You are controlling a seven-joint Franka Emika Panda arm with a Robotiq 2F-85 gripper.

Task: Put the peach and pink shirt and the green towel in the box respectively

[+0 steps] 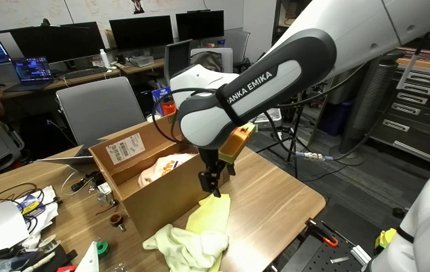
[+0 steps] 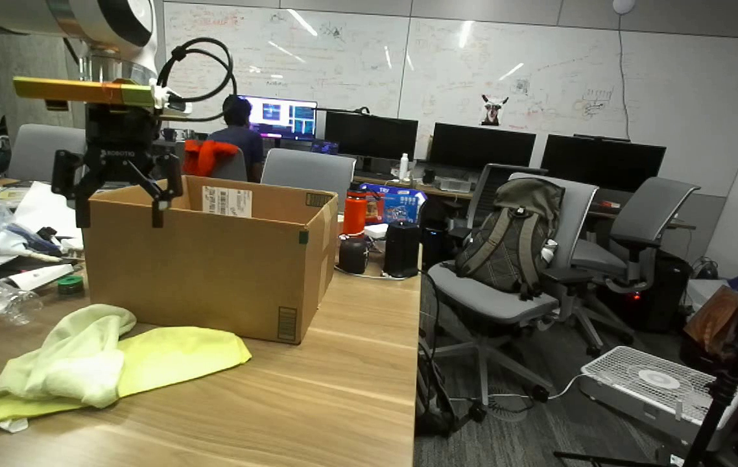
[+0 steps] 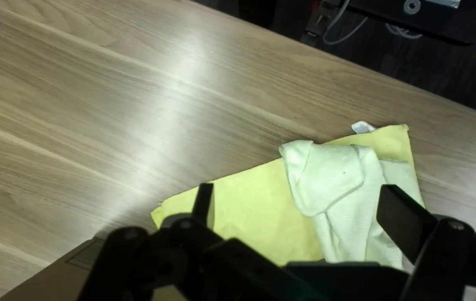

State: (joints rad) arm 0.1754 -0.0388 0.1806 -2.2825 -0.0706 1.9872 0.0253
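in an exterior view, the gripper (image 2: 120, 211) hangs with its fingers (image 2: 172, 176) spread wide, above the towel (image 2: 80, 363) and in front of the near wall of the box (image 2: 213, 275). the towel, pale green and crumpled, lies on the table (image 2: 343, 415), partly over yellow fabric (image 2: 181, 357); i cannot tell whether the two are one piece. a red bottle (image 2: 355, 217) stands beyond the box, and a backpack (image 2: 505, 240) rests on a chair (image 2: 499, 303). in an exterior view, the box stands upright on the table, open at the top, with a label (image 1: 125, 148) on the inner face of its far wall. the shirt (image 1: 164, 168), pink with orange print, lies inside the box, partly hidden by the near wall. the towel is outside, near the box. the arm (image 1: 268, 79) slants in from the upper right. in the wrist view, the fingers stand far apart, with yellow fabric and part of the towel seen between them. a small white tag (image 3: 362, 127) sticks out at the fabric's edge, and a corner of the box shows at the lower left.
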